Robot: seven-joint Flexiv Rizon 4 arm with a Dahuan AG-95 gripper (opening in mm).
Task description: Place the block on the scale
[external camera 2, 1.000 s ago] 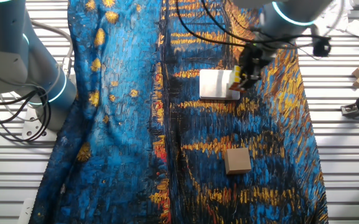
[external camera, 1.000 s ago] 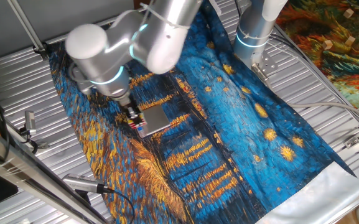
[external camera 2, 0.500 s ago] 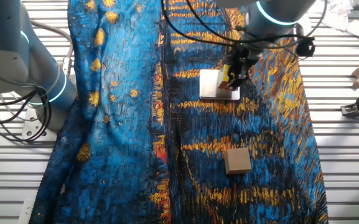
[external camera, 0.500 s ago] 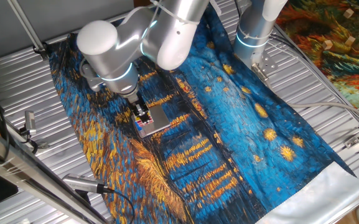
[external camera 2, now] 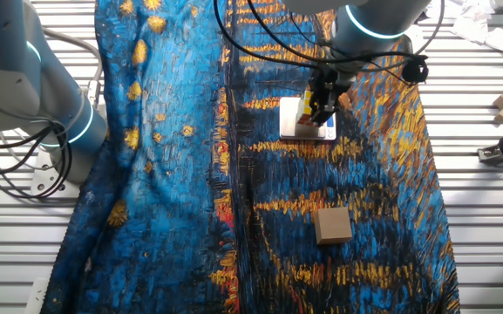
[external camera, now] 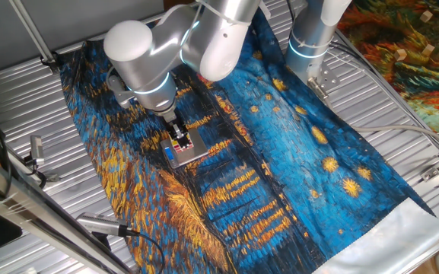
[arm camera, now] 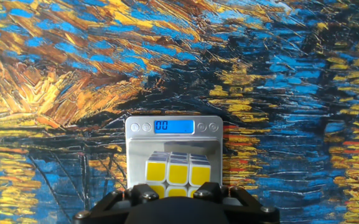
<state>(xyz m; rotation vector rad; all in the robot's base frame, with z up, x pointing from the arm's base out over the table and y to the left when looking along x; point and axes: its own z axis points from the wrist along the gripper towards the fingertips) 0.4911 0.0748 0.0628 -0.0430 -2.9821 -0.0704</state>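
Hand view: block (arm camera: 174, 171) square to scale (arm camera: 173, 127).

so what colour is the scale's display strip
Blue, lit, with dark digits. The display strip on the scale shows best in the hand view.

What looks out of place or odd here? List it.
Nothing is spilled or damaged. The tan wooden block lies apart on the painted cloth. The scale reads zero while the gripper holds the puzzle cube over its plate, so the cube's weight apparently isn't on it yet.
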